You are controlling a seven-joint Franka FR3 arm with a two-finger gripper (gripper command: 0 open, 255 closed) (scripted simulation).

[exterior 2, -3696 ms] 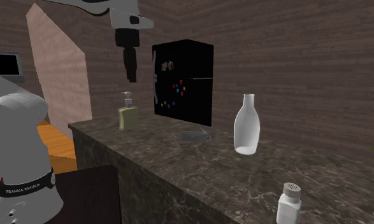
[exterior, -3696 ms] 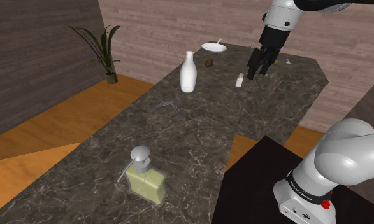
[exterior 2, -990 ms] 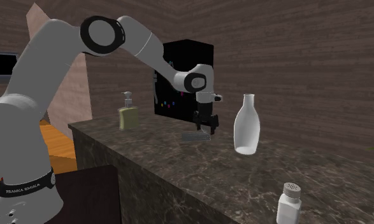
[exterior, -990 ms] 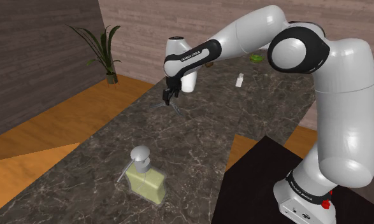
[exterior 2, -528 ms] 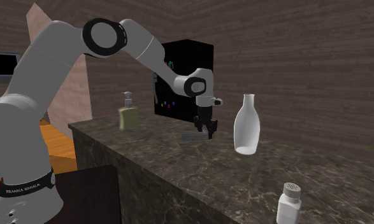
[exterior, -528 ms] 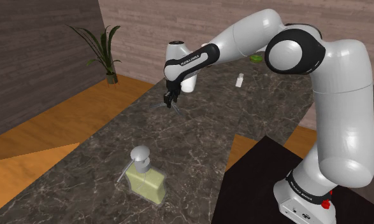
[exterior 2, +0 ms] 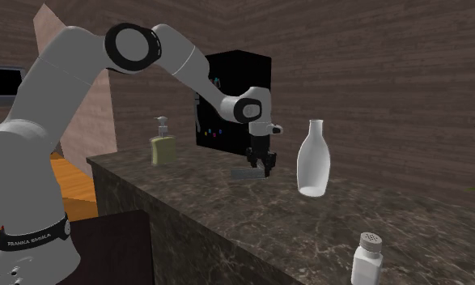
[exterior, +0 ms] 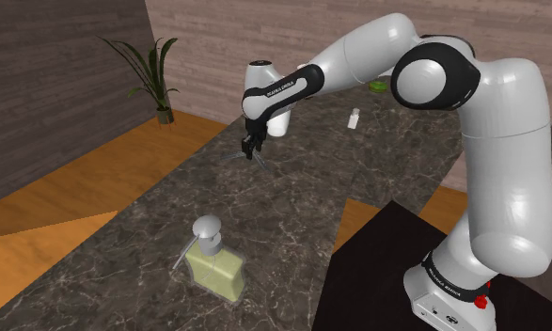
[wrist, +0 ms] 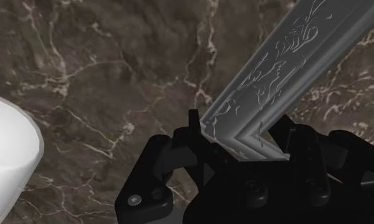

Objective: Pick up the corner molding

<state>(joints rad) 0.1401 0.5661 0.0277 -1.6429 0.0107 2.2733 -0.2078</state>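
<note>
Since the earliest frames the white arm has swung from the counter's far end down to the corner molding, and over the last half second it barely shifts. The dark marble countertop carries everything. In the shoulder view a potted plant stands on the floor at 10 o'clock from the gripper. The white bottle is close at 1 o'clock, partly behind the forearm. The soap dispenser is well apart toward 7 o'clock. The small shaker is between 2 and 3 o'clock.

In the second exterior view the gripper points straight down at the molding, which lies flat on the counter. The bottle stands at 3 o'clock from it and the dispenser at 9 o'clock.

The wrist view shows the grey, carved molding with its bend sitting inside the gripper. The jaws are narrow and clasp that bend, one black finger against each edge.
</note>
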